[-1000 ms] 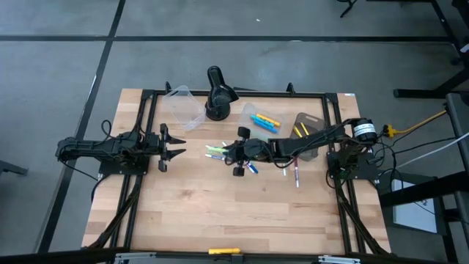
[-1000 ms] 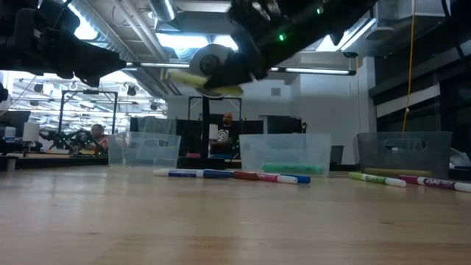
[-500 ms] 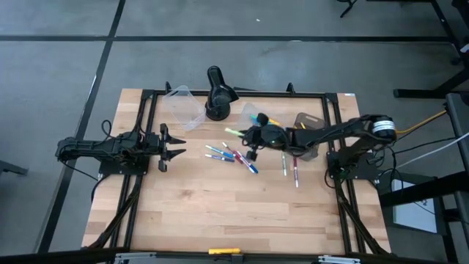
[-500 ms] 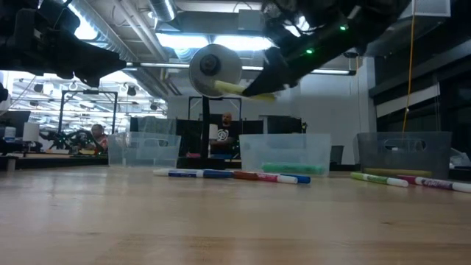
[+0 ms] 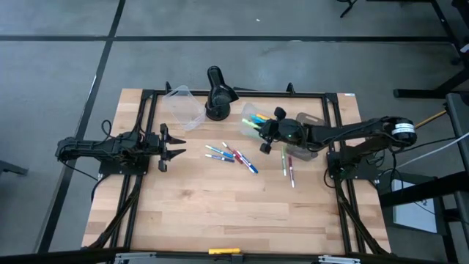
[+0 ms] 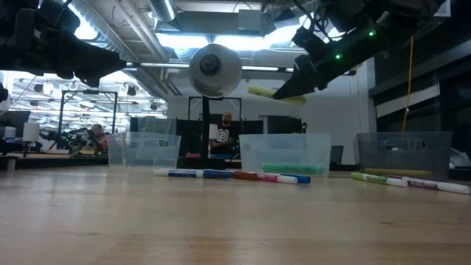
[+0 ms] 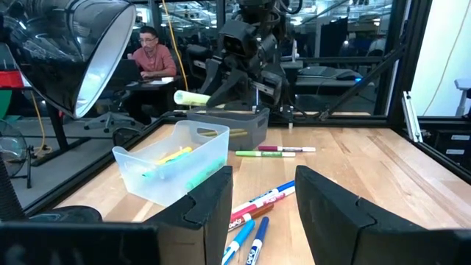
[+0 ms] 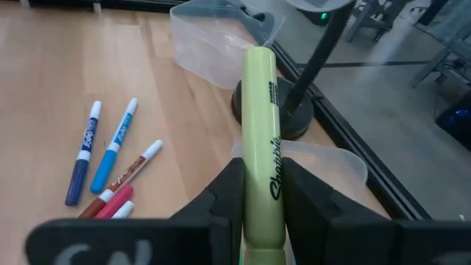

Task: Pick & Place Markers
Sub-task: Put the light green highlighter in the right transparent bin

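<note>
I see a yellow-green Sharpie highlighter [image 8: 259, 140] clamped between the right gripper [image 5: 261, 130] fingers, which are closed tight on its barrel. In the high view it is held in the air at the near edge of the clear tub [image 5: 250, 111], with its tip poking out over that tub. The tub sits just right of the black desk lamp [image 5: 218, 94] and already holds a few markers, yellow and cyan among them.

Below the tub, a cluster of blue and red markers [image 5: 231, 155] lies loose on the wooden table [image 5: 220, 213]. To their right, 2 more markers [image 5: 287, 166], 1 green and 1 pink, lie side by side near the dark grey bin [image 5: 311, 126].

A second clear tub [image 5: 183, 106] stands turned at an angle to the left of the lamp.

The left gripper [image 5: 178, 144] waits at the table's left side, well apart from the lamp, its fingers spread and holding nothing.
</note>
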Controlling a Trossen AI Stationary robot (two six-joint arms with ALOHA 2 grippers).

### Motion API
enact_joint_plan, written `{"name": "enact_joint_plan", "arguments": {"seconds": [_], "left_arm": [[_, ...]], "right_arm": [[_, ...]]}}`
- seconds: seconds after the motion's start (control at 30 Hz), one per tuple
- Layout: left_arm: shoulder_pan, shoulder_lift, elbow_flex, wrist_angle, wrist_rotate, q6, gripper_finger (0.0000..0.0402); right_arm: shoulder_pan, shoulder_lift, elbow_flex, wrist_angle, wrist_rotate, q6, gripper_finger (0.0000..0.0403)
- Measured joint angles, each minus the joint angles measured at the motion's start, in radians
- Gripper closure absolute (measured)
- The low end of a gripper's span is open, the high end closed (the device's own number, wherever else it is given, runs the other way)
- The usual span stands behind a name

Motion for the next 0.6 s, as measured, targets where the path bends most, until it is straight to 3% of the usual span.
{"name": "enact_joint_plan", "arguments": {"seconds": [0.6], "left_arm": [[0.0, 0.0, 0.0, -0.001, 0.0, 0.0, 0.0258]], "right_arm": [[-0.065, -0.054, -0.028, -0.078, 0.052, 0.014, 0.0328]]}}
